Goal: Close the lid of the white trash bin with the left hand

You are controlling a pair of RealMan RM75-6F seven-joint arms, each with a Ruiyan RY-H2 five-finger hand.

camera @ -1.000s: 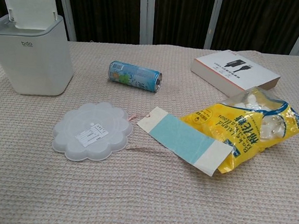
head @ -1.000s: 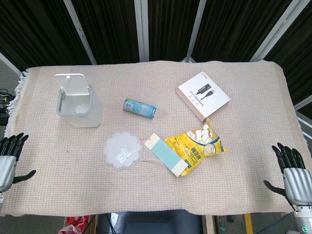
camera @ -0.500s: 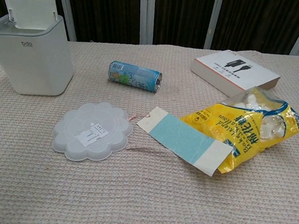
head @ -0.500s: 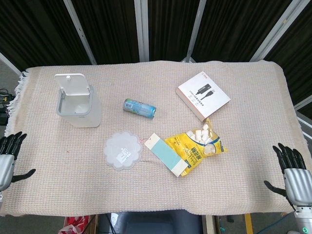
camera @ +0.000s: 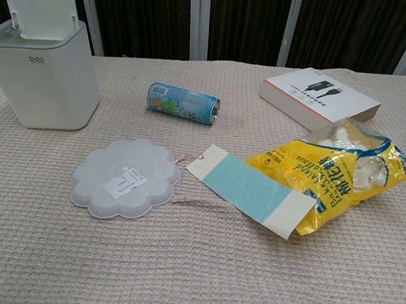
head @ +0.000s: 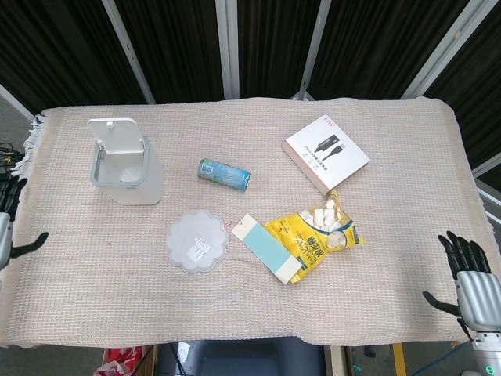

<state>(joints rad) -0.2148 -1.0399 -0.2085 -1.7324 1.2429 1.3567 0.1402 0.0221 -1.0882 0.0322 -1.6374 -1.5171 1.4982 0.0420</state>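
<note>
The white trash bin [head: 125, 174] [camera: 45, 74] stands at the table's left, toward the back. Its lid [head: 116, 135] [camera: 42, 1] is raised upright over the open mouth. My left hand [head: 8, 223] shows only partly at the head view's left edge, off the table's left side and well short of the bin, fingers spread and holding nothing. My right hand [head: 470, 283] hovers over the table's front right corner, fingers apart and empty. Neither hand appears in the chest view.
A blue drink can [head: 224, 173] lies on its side right of the bin. A clear flower-shaped lid [head: 197, 240], a yellow snack bag [head: 313, 239] with a blue card, and a white cable box [head: 326, 153] lie across the cloth-covered table [head: 391, 219].
My left hand has slid up and further left, mostly out of the head view. The right hand, bin and lid have barely moved.
</note>
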